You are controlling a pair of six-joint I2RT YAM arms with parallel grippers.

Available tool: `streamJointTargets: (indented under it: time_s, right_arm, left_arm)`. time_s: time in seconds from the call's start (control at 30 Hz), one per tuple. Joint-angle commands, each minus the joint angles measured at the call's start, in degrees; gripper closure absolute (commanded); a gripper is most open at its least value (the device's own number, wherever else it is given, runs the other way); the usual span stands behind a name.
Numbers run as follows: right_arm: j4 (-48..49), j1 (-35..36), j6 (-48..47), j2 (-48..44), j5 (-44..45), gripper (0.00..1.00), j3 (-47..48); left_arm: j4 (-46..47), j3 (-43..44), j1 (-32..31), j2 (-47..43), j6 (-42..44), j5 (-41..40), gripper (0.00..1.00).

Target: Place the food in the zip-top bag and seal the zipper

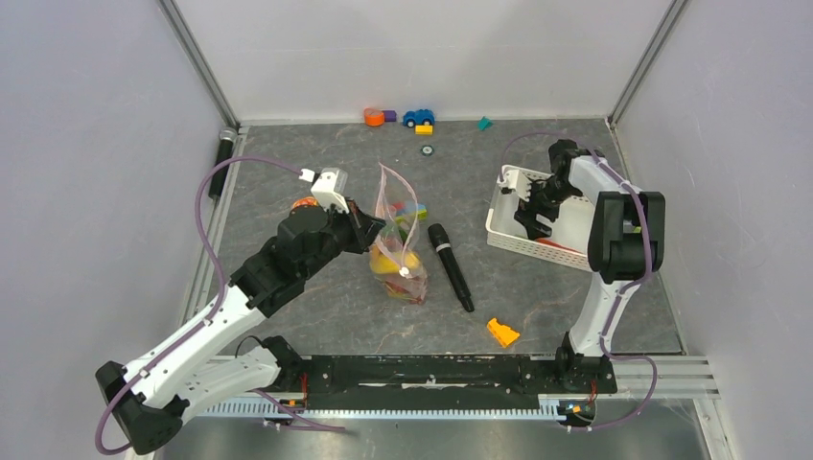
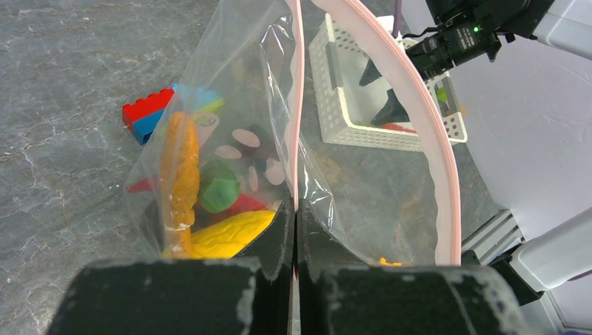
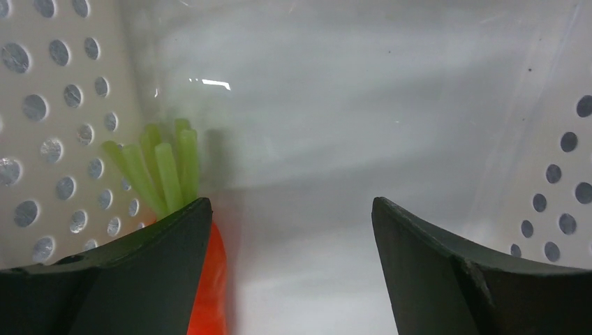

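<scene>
Partway done, by the look of it: the left gripper (image 2: 294, 241), fingers pinched together on its edge, holds the clear bag (image 1: 396, 244) upright in the middle of the table (image 1: 326, 311), mouth gaping. Several toy foods (image 2: 227, 234) already lie inside. At the right, the right gripper (image 3: 292, 272), fingers spread apart, hangs inside the white basket (image 1: 518, 247) beside a carrot (image 3: 215, 279). The pink zipper (image 2: 447, 174) is unsealed.

My table (image 1: 316, 316) is dark grey with a marbled look. Along its far edge sit an orange brick (image 1: 374, 117), a blue toy car (image 1: 418, 117) and a teal piece (image 1: 484, 124), with a small round disc (image 1: 426, 149) just nearer. A white basket (image 1: 522, 240) stands by the right edge. At mid-table the zip-top bag (image 1: 398, 249) rests on its bottom (mouth upward), with a black microphone (image 1: 450, 265) beside it. An orange wedge (image 1: 502, 332) lies toward the near edge.
</scene>
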Motion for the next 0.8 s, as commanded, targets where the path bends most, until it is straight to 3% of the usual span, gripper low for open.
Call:
streamJointTargets:
  time_s: [0.0,0.2,0.4,0.53,0.67,0.77]
  right_arm:
    - [-0.53,0.93,-0.03,0.81,0.06,0.10,0.07]
    - [3.69,0.89,3.29,0.12,2.65,0.11,-1.21]
    - [11.32,0.88,8.61,-6.42,1.68,0.10,-4.76]
    - [22.74,0.89,32.47,-10.86,3.94,0.10,-9.18]
    - [36.20,3.01,55.80,-17.11,7.05,0.10,-20.89]
    - [39.65,8.22,60.21,-20.56,14.57,0.08,-26.61]
  left_arm:
    - [0.54,-1.08,-0.02,-1.95,2.17,-0.52,0.98]
    - [0.41,-1.63,-0.02,-3.09,2.15,-0.93,0.98]
    - [1.15,-2.45,-0.02,-3.88,1.75,-1.43,0.98]
    - [4.72,-4.47,-0.02,-4.23,1.05,-1.21,0.98]
    - [5.33,-4.27,-0.02,-3.58,1.85,-1.12,0.98]
    - [5.08,-4.19,-0.02,-3.57,2.95,-1.79,0.98]
